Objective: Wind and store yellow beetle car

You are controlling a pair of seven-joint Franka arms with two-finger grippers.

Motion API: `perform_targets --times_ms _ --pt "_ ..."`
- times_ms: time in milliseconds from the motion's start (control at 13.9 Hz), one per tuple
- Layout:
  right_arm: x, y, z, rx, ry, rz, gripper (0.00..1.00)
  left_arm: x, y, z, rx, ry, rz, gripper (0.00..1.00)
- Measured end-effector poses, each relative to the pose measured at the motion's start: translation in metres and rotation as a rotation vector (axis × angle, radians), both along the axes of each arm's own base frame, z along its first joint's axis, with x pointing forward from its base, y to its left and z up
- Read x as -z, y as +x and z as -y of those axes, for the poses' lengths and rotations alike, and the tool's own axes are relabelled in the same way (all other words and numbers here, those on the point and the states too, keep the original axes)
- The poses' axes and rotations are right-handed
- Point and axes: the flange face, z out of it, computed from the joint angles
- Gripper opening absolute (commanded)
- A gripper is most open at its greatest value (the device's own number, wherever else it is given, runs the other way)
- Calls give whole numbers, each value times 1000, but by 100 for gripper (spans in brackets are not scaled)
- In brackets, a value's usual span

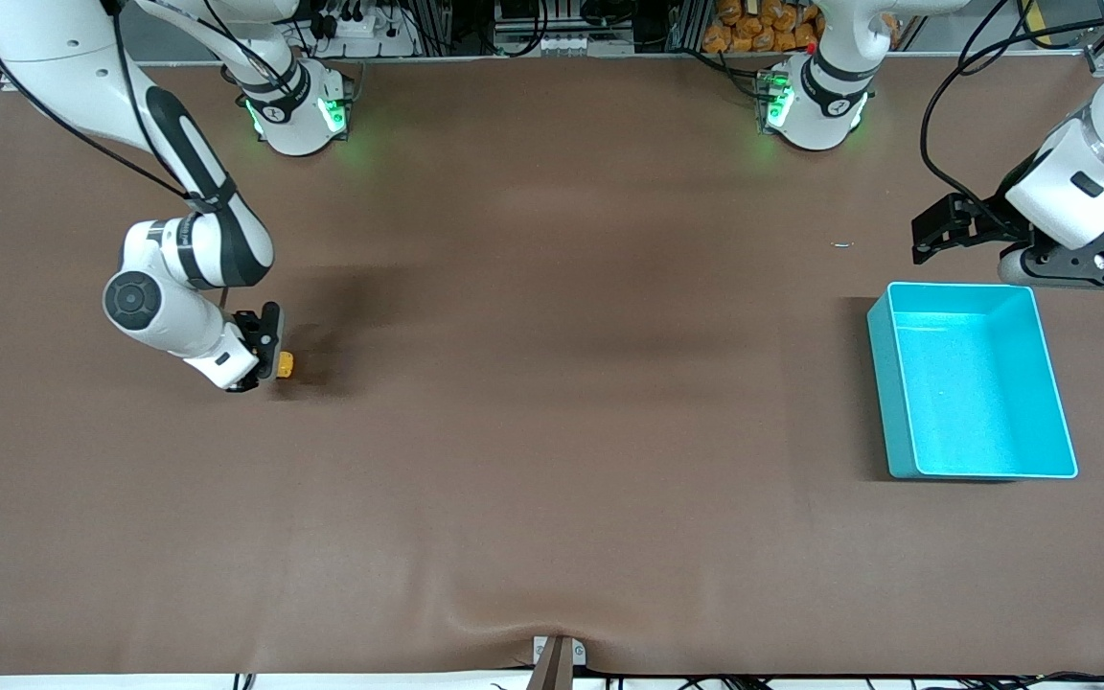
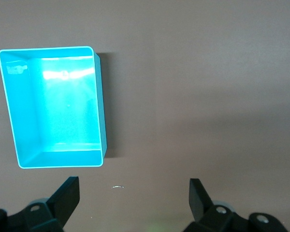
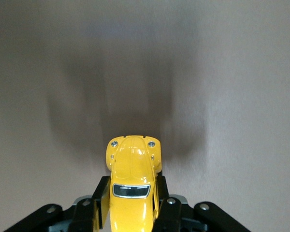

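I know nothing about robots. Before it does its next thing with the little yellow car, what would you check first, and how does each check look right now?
1. Grip: right gripper is shut on the yellow beetle car, fingers on both its sides. Ok.
2. Car's height: whether its wheels touch the table or are lifted. Cannot tell.
3. Teal bin: upright, nothing in it, toward the left arm's end of the table. Ok.
4. Left gripper: open, waiting beside the bin and not over it. Ok.
5. Path from car to bin: only bare table shows between them. Ok.
6. Whether the car is wound. Cannot tell.
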Motion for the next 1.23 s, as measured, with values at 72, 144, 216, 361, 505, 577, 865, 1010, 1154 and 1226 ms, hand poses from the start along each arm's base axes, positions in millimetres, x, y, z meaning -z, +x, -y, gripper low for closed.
perform_targets --times_ms 72,144,216,361,505,577,865,1010,1154,1226 --pt "0 0 7 1 1 -1 26 0 0 0 0 0 0 100" --pt "0 1 13 2 2 -3 26 0 0 0 0 0 0 100" --pt "0 2 20 0 3 -6 26 0 0 0 0 0 0 100" --pt "1 3 33 -5 6 -10 26 0 0 0 0 0 0 100" --pt "0 5 47 -9 9 -11 27 0 0 0 -1 0 0 100" --pt "0 5 52 -7 10 -11 27 0 0 -1 -1 0 0 100" --pt "0 5 80 7 13 -8 29 0 0 -1 -2 0 0 100" --pt "1 5 95 12 15 -6 29 0 0 -1 -2 0 0 100" --pt "0 5 105 22 16 -4 29 0 0 -1 -2 0 0 100" --pt "0 5 111 29 16 -2 29 0 0 -1 -2 0 0 100"
